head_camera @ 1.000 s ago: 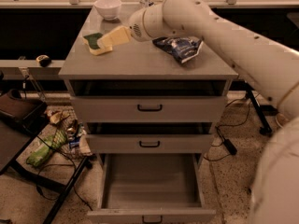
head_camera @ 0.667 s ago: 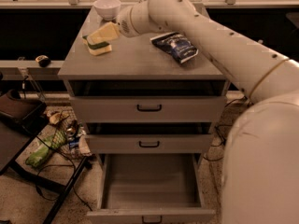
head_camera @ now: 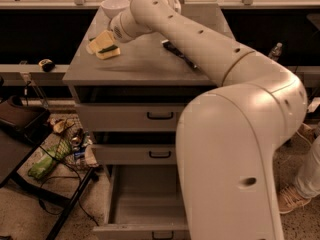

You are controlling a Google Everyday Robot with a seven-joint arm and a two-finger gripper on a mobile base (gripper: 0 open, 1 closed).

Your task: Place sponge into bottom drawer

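Resting at the upper left of the frame, the cream two-finger gripper (head_camera: 101, 40) meets the small green-and-yellow foam sponge (head_camera: 108, 51); I cannot tell whether it is closed. A centred, secure grasp should come before lifting. Around them lies the grey metal cabinet top (head_camera: 145, 66). At the bottom, the deep grey bottom drawer (head_camera: 142, 196) stands open above the speckled floor (head_camera: 30, 216).

claw (head_camera: 101, 42) at sponge (head_camera: 109, 52) on cabinet top (head_camera: 145, 64), bottom drawer (head_camera: 142, 200) open below.
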